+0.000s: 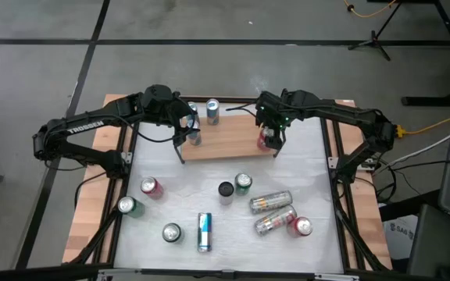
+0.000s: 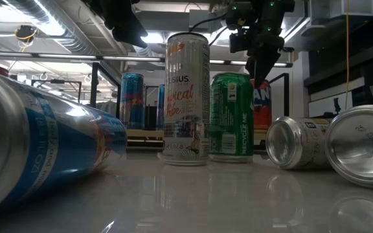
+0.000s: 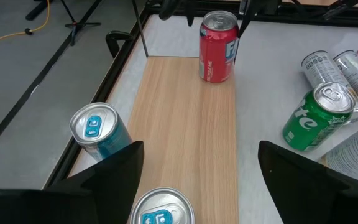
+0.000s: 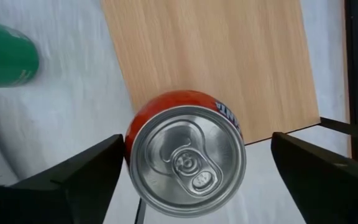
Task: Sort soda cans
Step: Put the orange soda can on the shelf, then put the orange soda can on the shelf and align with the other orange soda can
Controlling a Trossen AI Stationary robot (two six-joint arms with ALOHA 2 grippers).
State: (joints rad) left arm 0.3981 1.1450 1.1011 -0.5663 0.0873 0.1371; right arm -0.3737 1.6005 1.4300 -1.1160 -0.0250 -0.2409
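Red can (image 4: 185, 158) stands upright at one end of the wooden shelf (image 3: 188, 134), directly under the right pincer (image 1: 271, 137), whose fingers are spread wide around it, not touching. Left pincer (image 1: 187, 127) gapes over two blue cans (image 3: 98, 129) at the shelf's other end. Placing looks done; next, lift clear for another tabletop can.

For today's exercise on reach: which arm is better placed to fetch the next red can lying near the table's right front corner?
Probably the right. Its open claw hovers over the shelf's red can on that side; the corner can lies farther from the left claw.
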